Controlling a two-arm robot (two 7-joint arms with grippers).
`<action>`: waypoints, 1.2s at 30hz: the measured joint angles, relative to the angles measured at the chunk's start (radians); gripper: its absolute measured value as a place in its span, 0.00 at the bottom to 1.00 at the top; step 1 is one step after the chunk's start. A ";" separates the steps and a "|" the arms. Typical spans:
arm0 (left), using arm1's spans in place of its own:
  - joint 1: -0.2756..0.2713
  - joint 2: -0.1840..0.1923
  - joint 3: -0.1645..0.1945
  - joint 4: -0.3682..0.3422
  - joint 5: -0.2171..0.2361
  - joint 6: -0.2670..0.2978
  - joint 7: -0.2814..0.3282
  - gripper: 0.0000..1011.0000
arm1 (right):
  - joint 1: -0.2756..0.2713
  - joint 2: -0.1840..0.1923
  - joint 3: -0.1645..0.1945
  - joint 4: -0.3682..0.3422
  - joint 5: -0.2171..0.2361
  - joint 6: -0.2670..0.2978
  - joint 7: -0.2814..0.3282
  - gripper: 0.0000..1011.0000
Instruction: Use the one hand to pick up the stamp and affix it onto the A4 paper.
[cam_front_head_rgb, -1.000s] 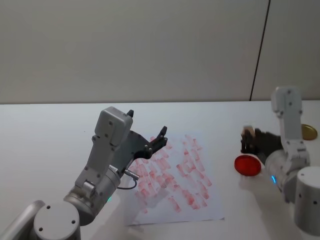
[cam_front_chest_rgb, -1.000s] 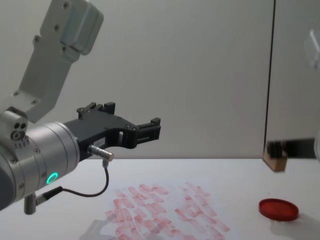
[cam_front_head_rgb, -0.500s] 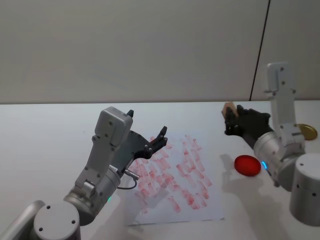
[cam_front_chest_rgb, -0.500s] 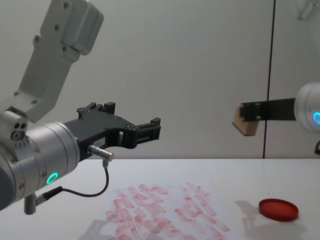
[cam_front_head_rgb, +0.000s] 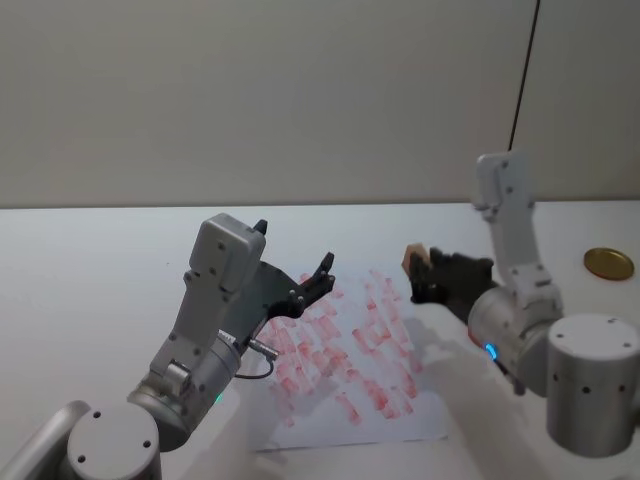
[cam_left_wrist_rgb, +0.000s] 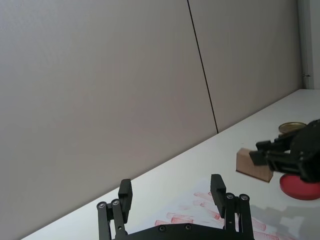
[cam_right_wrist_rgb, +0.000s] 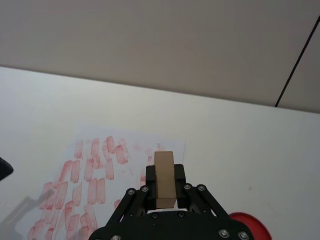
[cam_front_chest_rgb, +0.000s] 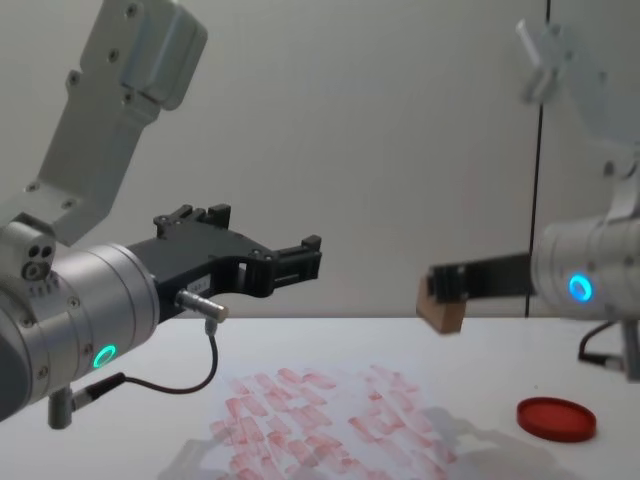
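A4 paper (cam_right_wrist_rgb: 100, 165) partly off-frame

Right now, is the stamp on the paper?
No: the right gripper holds the stamp in the air, clear of the A4 paper; left gripper idle.

The stamp (cam_front_chest_rgb: 441, 309) hangs over the right of the A4 paper (cam_front_chest_rgb: 330, 420), ink pad (cam_front_chest_rgb: 557, 419) farther right.

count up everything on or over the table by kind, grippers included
stamp: 1
A4 paper: 1
red ink pad: 1
gold round disc: 1
grippers: 2, the left gripper open over the paper, the right gripper shut on the stamp
total: 6
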 joint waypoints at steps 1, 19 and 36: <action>0.000 0.000 0.000 0.000 0.000 0.000 0.000 0.98 | 0.002 -0.002 -0.001 0.008 -0.001 0.003 0.002 0.20; 0.000 0.000 0.000 0.000 0.000 0.000 0.000 0.98 | 0.073 -0.047 -0.010 0.199 -0.037 0.028 0.014 0.20; 0.000 0.000 0.000 0.000 0.000 0.000 0.000 0.98 | 0.119 -0.073 -0.013 0.290 -0.077 0.034 0.008 0.20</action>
